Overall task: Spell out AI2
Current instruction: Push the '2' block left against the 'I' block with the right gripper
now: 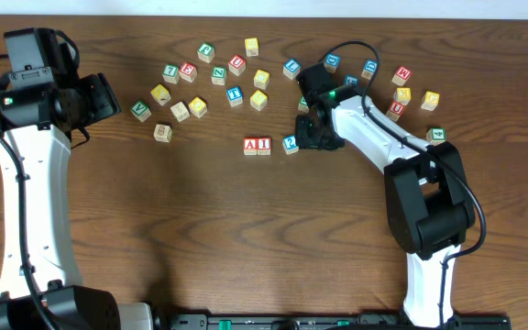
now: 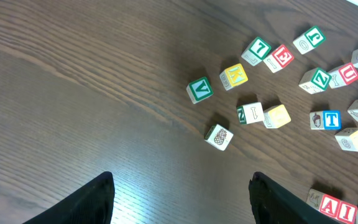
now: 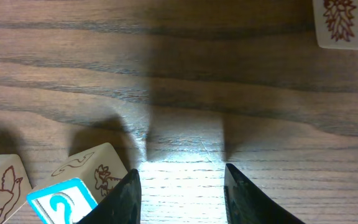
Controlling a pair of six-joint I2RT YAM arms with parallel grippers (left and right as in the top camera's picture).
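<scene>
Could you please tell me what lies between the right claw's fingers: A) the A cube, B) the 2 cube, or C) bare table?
C: the right claw straddles bare table, with the 2 cube just outside one finger.

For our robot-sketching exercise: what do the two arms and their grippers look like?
The left arm and right arm have white links with bulky black joints. A thin black cable loops over the right one, beside a small green light. The gripper fingers are black, tapering.
</scene>
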